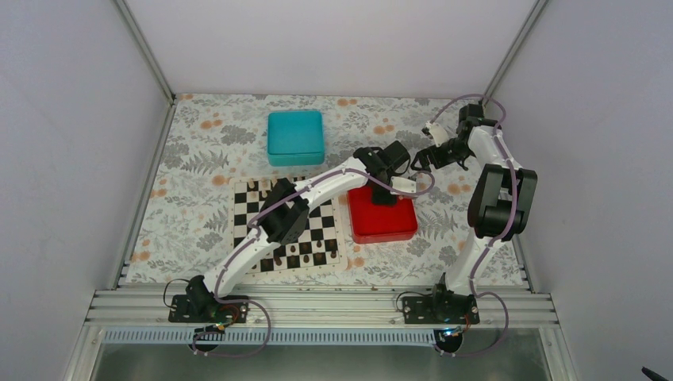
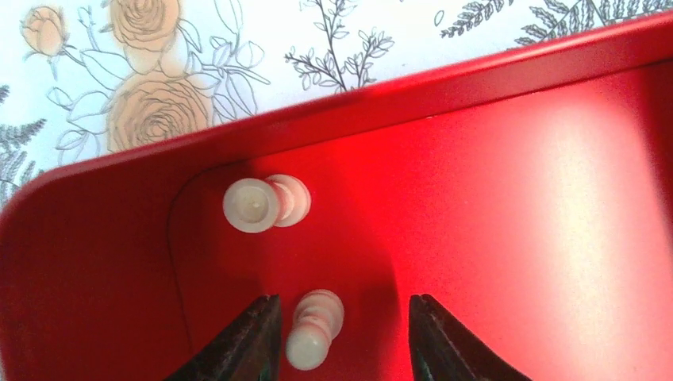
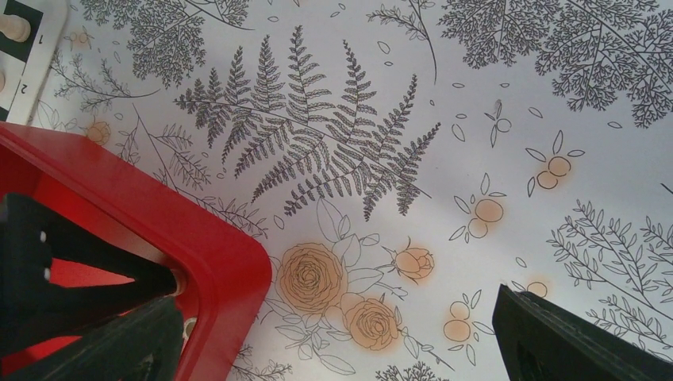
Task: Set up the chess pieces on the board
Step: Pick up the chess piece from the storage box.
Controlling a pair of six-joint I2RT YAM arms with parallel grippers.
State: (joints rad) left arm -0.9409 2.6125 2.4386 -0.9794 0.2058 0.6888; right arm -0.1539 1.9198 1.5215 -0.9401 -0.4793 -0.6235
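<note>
Nearest piece: a tiny pale cream chess piece is in the corner area of the red square plastic tray.
Piece and left hand: it sits between the fingers of the left hand, just beside one finger and apart from the other.
Left hand state: partly open over the tray floor, gripping nothing.
Second cream piece: deeper in the same tray corner, past the fingertips and close to the wall; I cannot tell whether either piece stands or lies.
Board: the flat black-and-white checkered chessboard lies just beside the tray, partly under the left arm; pale pieces stand at its numbered edge.
Right hand: spread wide and holding nothing, over the floral-patterned surface by the tray's outer corner.
Teal square box: beyond the board's far edge, apart from it.
</note>
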